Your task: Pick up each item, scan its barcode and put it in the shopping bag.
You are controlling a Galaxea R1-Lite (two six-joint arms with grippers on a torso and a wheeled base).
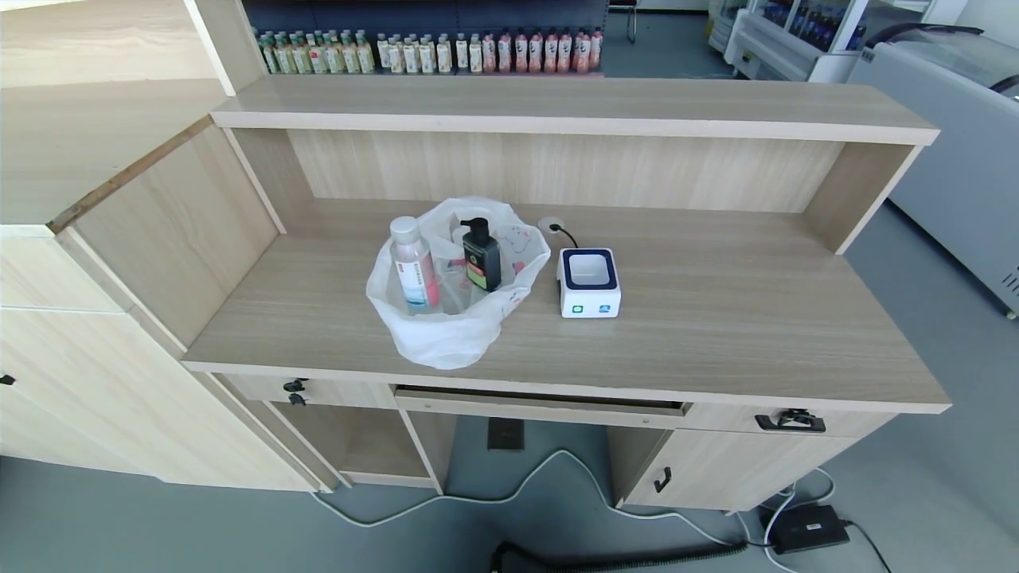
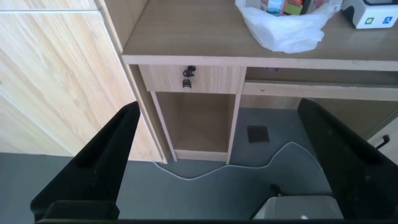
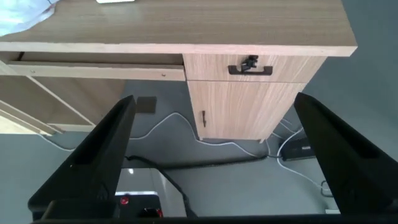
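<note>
My left gripper point(image 2: 217, 168) hangs wide open higher than the pale wooden counter point(image 1: 756, 318). A clear pink-labelled bottle point(image 1: 414, 270) and a black pump bottle point(image 1: 482, 259) stand in the white plastic shopping bag point(image 1: 446, 342), just beside the white box scanner point(image 1: 589, 285). My right gripper point(image 3: 214, 162) is wide too. Bagging looks done; next I'd check for leftovers.

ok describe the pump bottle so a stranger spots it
On the wooden counter, left of the scanner, sits a white shopping bag. Inside, the pump bottle is dark with a black pump head, unlike the clear bottle beside it.
</note>
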